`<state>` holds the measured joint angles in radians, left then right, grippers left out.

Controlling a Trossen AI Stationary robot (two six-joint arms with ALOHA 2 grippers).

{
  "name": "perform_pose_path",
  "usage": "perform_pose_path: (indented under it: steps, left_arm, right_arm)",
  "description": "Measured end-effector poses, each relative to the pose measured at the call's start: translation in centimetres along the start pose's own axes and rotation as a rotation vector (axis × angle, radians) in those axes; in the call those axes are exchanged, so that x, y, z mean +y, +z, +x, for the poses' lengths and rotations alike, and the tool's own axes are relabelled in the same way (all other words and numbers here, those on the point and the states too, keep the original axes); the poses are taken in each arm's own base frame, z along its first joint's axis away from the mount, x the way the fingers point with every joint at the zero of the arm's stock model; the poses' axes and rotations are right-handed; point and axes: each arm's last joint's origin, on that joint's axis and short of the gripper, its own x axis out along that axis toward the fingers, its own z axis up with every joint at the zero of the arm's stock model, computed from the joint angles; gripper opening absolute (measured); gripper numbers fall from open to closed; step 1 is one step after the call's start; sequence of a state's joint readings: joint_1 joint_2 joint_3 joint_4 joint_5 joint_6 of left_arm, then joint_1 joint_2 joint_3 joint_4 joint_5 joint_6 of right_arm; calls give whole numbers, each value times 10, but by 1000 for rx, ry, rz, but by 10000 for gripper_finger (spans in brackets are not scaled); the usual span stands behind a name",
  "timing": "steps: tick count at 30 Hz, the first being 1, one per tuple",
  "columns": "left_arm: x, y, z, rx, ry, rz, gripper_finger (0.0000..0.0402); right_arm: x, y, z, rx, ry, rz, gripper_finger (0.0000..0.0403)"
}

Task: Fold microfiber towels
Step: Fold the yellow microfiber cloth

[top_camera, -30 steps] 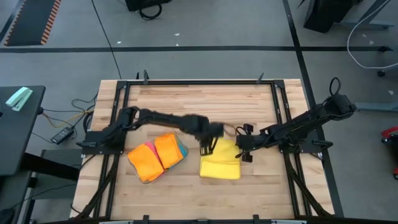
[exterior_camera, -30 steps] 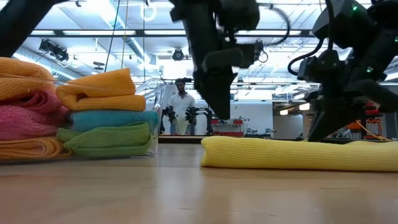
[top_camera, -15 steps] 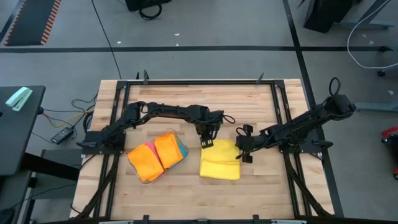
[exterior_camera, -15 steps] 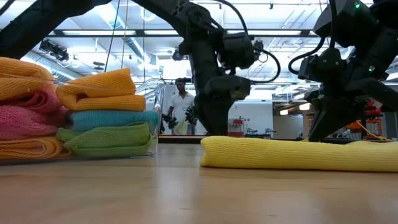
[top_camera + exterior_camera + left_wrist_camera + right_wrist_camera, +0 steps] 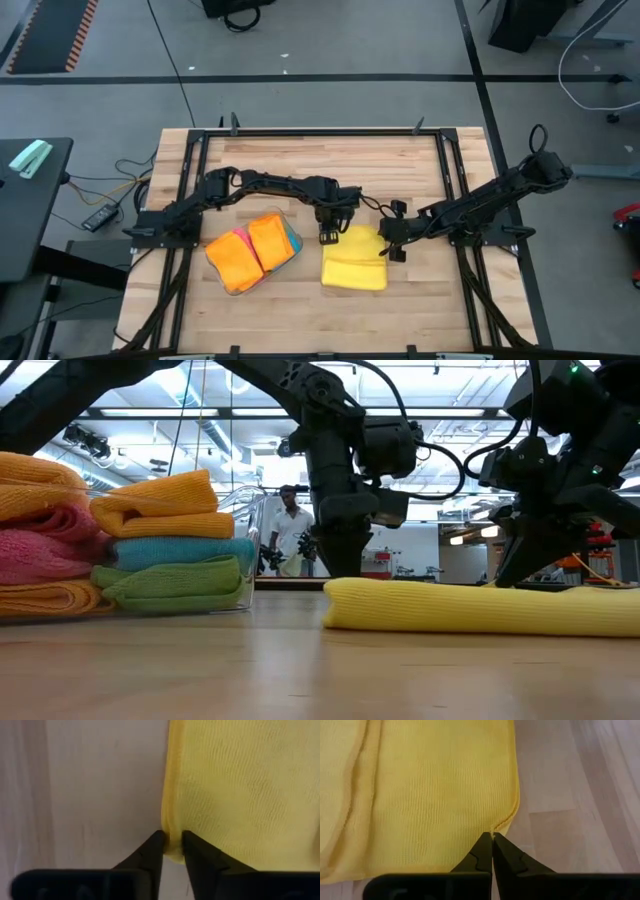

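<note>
Two grippers are down at the folded yellow towel (image 5: 355,259), one at each far corner. From my left wrist camera, the left gripper (image 5: 173,846) has its fingers drawn in to a narrow gap with the towel's corner edge sitting between the tips; they look to be nipping it. On the right wrist camera, the right gripper (image 5: 492,845) is pressed together, its tips meeting right at the towel's other corner, pinching that edge.

I see the yellow towel lying flat on the wooden table (image 5: 330,165), folded into a thick rectangle with a rounded fold along its near side in the low view. Just beside it, toward the left arm's side, a clear plastic tray (image 5: 245,560) holds folded towels (image 5: 165,535) stacked in orange, pink, blue and green.

Only the low camera shows me the stack's layers and a person (image 5: 292,540) standing far back in the room; the overhead shows the orange tops with some pink and blue.
</note>
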<state>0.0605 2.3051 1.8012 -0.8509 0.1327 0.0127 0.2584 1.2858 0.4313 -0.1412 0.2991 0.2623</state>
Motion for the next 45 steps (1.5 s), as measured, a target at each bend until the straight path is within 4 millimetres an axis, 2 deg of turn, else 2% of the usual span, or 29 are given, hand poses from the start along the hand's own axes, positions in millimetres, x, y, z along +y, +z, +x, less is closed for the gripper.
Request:
perform_pose_path:
  steps: [4,6,11,18,23,29,33,37,41,45]
  left_arm:
    - [-1,0,-2,-3,-4,1,25]
    - [-2,0,-3,-5,-10,3,12]
    - [-6,1,-22,-38,-9,10,23]
    - [-19,1,-50,-90,-10,44,9]
    - [-32,0,-74,-136,-4,138,32]
    - [-33,-3,-96,-163,88,152,21]
    - [-29,-5,-101,-155,150,141,8]
    - [-32,-5,-104,-164,192,135,19]
    - [-45,-5,-102,-171,184,164,33]
    - [-62,-4,-100,-197,170,200,24]
  right_arm:
    - [0,0,0,-1,1,0,9]
    - [0,0,0,-2,-4,0,9]
    - [-1,1,-1,-4,-18,-17,8]
    - [4,17,-10,5,-13,-40,8]
    - [11,28,-21,34,-11,-109,8]
    - [5,44,-40,57,-173,-164,8]
    - [0,52,-47,38,-258,-189,8]
    - [-3,54,-49,24,-286,-185,8]
    - [1,52,-50,31,-254,-197,8]
    - [9,50,-52,29,-211,-219,8]
